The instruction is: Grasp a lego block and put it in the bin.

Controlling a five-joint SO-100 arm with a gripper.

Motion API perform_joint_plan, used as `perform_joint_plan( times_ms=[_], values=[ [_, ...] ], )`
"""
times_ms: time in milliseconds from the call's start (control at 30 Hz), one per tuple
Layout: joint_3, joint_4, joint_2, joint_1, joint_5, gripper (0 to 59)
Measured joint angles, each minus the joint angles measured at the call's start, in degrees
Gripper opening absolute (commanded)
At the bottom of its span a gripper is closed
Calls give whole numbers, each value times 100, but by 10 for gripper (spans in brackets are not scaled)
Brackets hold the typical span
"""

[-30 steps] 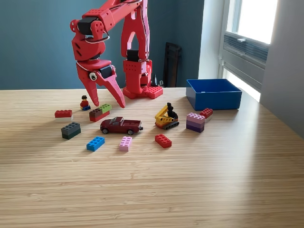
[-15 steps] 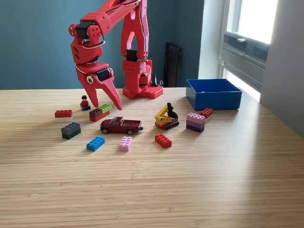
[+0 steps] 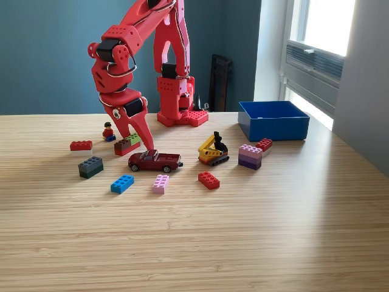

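The red gripper is seen left of centre in the upper half of the frame, pointed down with its jaws spread apart; nothing is held between them; the tips are placed about the green-and-red stacked block, one finger behind it and one at its right end, though actual contact cannot be made out from this view. That block is judged to be the one being taken; it is expected to be light, rigid and smooth-sided, so a squeeze across its two flat long sides, low on the body and clear of the studs, is thought best; a slip is considered possible if only a corner is caught.

Just to the left of the gripper a small minifigure is seen; lower, a dark red toy car is found just beside the block; a red brick and a dark grey brick are set further left. The bin is located right of centre, well apart from the gripper, on the wooden table; it appears empty as far as can be told.
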Motion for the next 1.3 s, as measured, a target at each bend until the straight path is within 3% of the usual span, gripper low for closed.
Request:
perform_joint_plan(
  times_ms=[100,233,600,800,1000,1167,1300],
  values=[
    [-167,0,-141,-105,308,50],
    [-369,-9,-299,-246,703,3],
    [-413,44,-316,-642,1670,1],
    [-703,1406,-352,-1248,2698,1],
    [-2118,2971,-352,-2171,3823,1],
    [-3322,3480,-352,-2988,4720,0],
    [-3630,3480,-352,-3753,5449,0]
  ],
)
